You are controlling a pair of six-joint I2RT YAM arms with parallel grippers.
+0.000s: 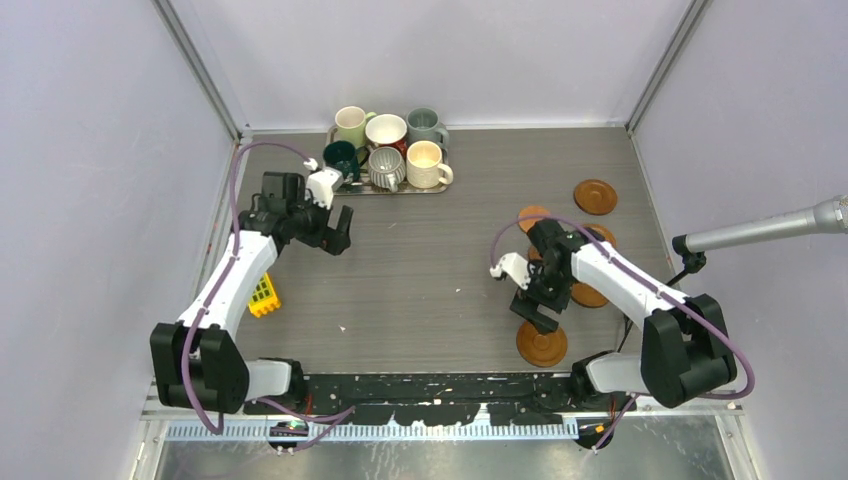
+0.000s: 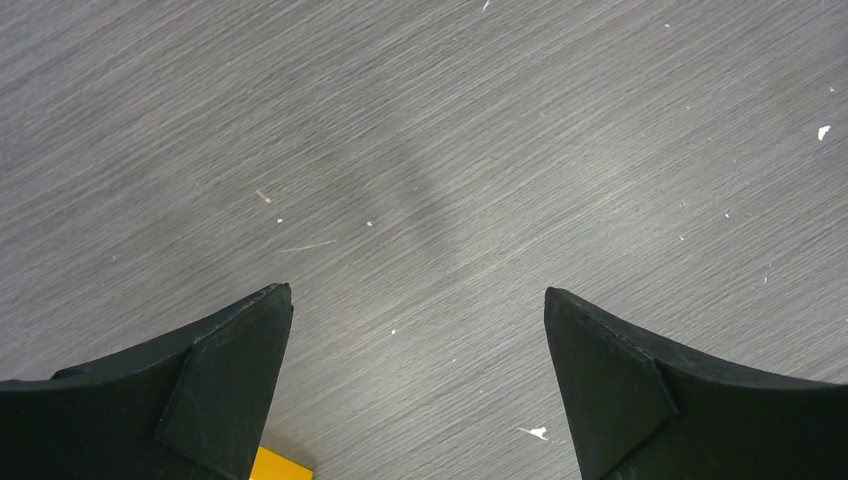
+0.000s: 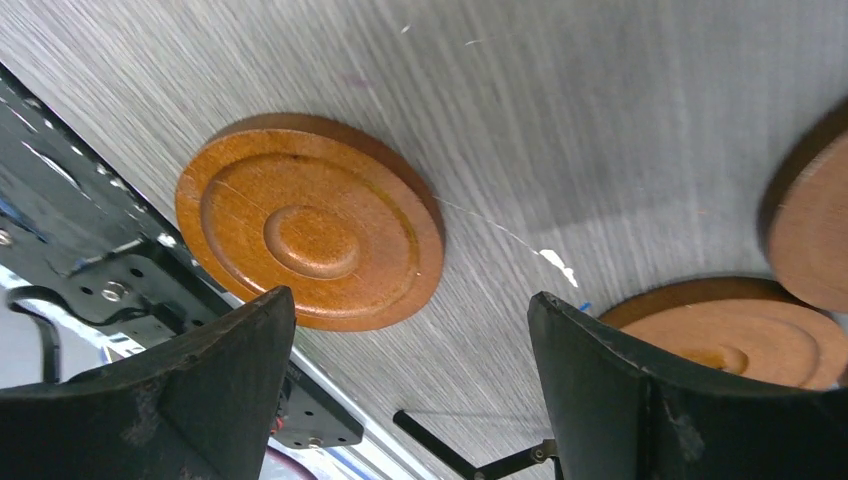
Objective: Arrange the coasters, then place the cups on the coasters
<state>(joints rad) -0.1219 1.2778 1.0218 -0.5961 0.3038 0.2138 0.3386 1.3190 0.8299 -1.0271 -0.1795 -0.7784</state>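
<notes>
Right gripper [image 3: 410,300] hangs with its jaws wide apart and nothing in them, low over the table [image 2: 500,120] by the front edge on the right. One round brown wooden coaster [image 3: 310,235] with carved rings lies flat just beside one finger, and the other coasters [image 1: 595,196] are scattered loose up the right side. Left gripper [image 2: 418,292] is spread open and empty too, over bare tabletop toward the far left corner. All six cups [image 1: 425,163] sit bunched on the silver tray [image 1: 440,190] mid far edge.
</notes>
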